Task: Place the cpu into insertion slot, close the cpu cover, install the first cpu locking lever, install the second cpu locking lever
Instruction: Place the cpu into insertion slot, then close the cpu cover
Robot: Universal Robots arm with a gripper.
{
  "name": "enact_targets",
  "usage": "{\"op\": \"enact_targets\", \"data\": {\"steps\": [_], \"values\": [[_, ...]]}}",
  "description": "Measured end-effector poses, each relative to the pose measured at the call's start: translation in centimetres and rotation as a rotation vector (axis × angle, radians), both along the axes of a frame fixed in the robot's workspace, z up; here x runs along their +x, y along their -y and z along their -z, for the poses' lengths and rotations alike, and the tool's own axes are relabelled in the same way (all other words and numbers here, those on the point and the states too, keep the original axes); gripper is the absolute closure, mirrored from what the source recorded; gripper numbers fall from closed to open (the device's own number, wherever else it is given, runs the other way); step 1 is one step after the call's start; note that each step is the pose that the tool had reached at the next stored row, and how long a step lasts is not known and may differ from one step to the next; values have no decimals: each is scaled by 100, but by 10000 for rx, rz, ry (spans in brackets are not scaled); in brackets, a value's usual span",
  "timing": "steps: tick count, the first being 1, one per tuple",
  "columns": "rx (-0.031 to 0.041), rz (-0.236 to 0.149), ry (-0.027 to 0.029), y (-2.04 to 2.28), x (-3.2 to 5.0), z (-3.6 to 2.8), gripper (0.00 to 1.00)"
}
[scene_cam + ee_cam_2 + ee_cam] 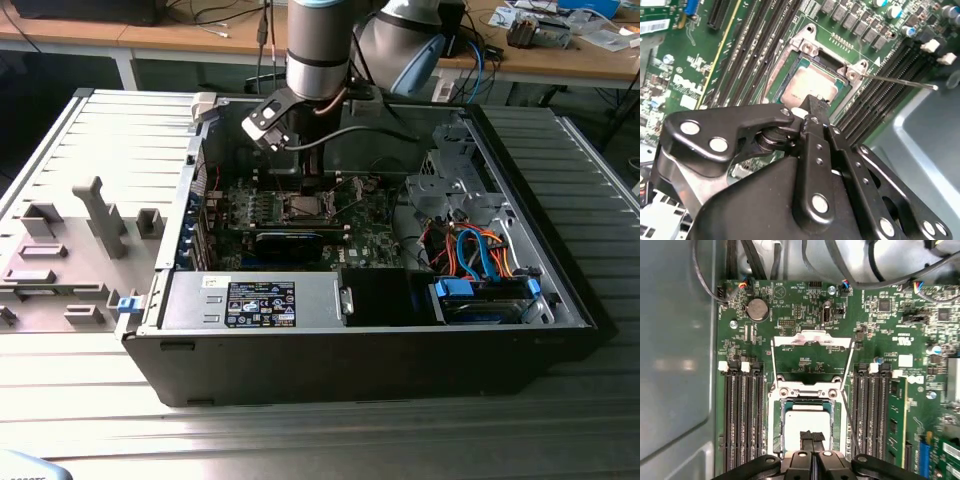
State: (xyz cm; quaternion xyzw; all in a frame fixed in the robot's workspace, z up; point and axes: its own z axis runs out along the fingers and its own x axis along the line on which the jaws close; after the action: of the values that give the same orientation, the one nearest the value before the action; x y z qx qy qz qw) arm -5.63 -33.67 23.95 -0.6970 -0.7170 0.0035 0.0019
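Note:
The cpu (806, 421) (808, 86) lies flat inside the insertion slot (774, 426) (805, 47) on the green board. My gripper (812, 436) (813, 103) is shut, its black fingertips pressed together just over the cpu's silvery face; whether they touch it I cannot tell. The cpu cover (810, 341) is swung open, away from the slot, with green board showing through its window. A thin wire locking lever (905, 81) sticks out sideways from the slot's corner, unlatched. In the exterior view the gripper (303, 188) reaches down into the open computer case over the slot (305, 208).
Black memory slots (740, 415) (872, 410) flank the socket on both sides. The case's metal walls (400, 350), a drive cage with orange and blue cables (480, 255) and black cable loops (850, 270) surround the board. A grey fixture plate (70, 260) lies at the exterior view's left.

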Motion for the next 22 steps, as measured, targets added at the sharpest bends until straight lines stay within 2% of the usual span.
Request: {"op": "enact_targets", "data": {"steps": [6, 11, 15, 20, 21, 22], "values": [[-2, 0, 1, 0, 2, -172, 89], [-1, 0, 1, 0, 2, -262, 89], [-4, 0, 0, 0, 2, -359, 89], [-4, -1, 1, 0, 3, -383, 89], [-5, 0, -1, 3, 19, -383, 89], [-5, -1, -16, 9, 71, -383, 89]]}}
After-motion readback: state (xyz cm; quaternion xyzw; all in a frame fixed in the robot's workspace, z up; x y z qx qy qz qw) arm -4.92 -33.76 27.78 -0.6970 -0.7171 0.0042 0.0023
